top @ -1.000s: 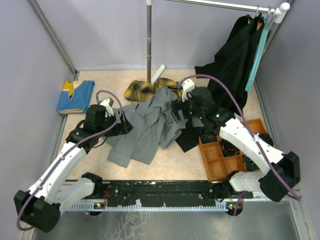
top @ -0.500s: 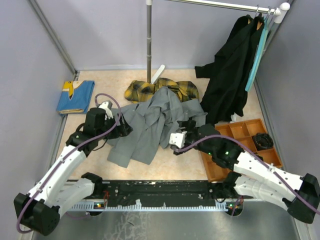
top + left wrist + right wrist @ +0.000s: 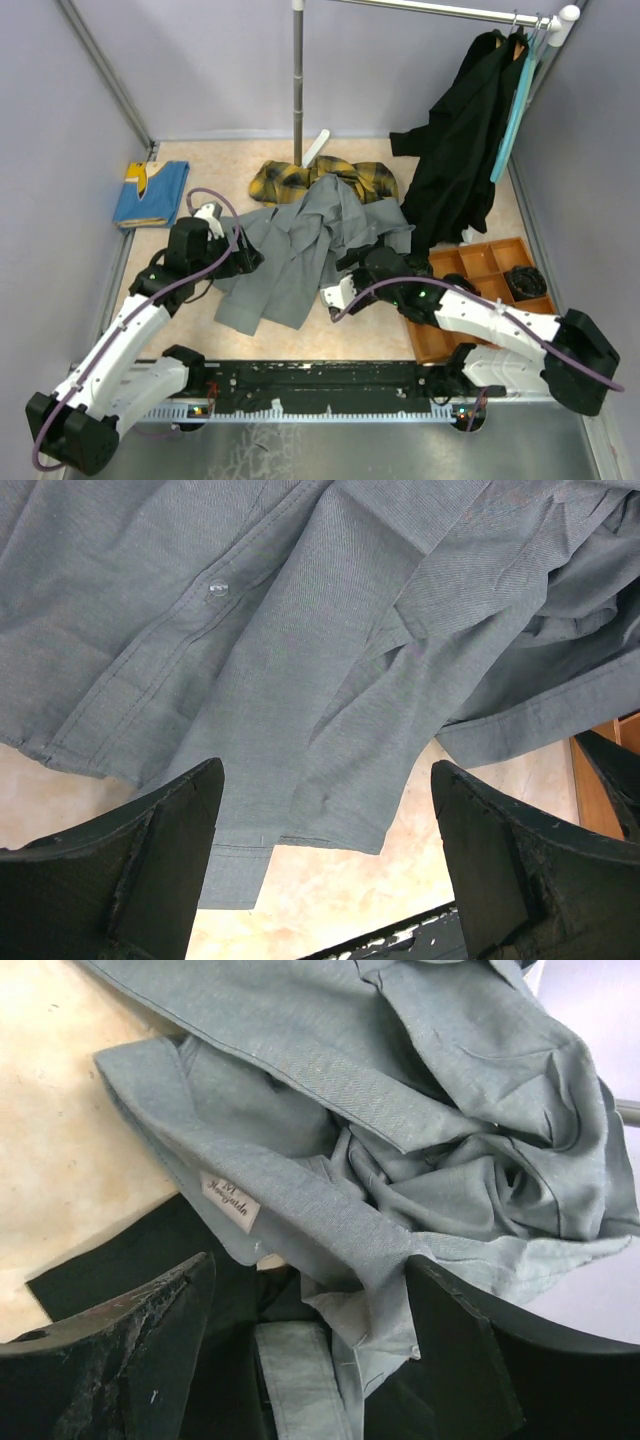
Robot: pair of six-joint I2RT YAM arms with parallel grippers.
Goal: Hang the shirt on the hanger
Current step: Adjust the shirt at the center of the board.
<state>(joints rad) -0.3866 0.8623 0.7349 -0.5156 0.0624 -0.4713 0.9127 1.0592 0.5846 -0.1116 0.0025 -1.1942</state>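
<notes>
the grey shirt (image 3: 300, 255) lies rumpled at the middle of the table. the teal hanger (image 3: 515, 110) hangs from the rail (image 3: 440, 10) up at 1 o'clock, well apart from the shirt. it is seen edge-on, so the shape of its lower bar cannot be made out. a black garment (image 3: 465, 130) hangs just beside it and drapes down to the table.

a yellow plaid cloth (image 3: 320, 180) lies at 12 o'clock, touching the shirt's far edge at the foot of the upright pole (image 3: 298, 80). a folded blue and yellow cloth (image 3: 150, 192) sits alone at 10 o'clock. an orange tray (image 3: 487, 262) stands at 4 o'clock with a black coil (image 3: 525, 282) in one compartment. the right arm crosses and hides part of it.

the left gripper (image 3: 327, 770) is spread wide and released over the shirt's buttoned front at 9 o'clock, holding nothing. the right gripper (image 3: 310, 1265) is at the shirt's 4 o'clock edge. its jaws are apart with the collar and its label (image 3: 228, 1200) between them, not clenched. dark cloth (image 3: 120, 1270) lies under the collar, and its extent is hidden.
</notes>
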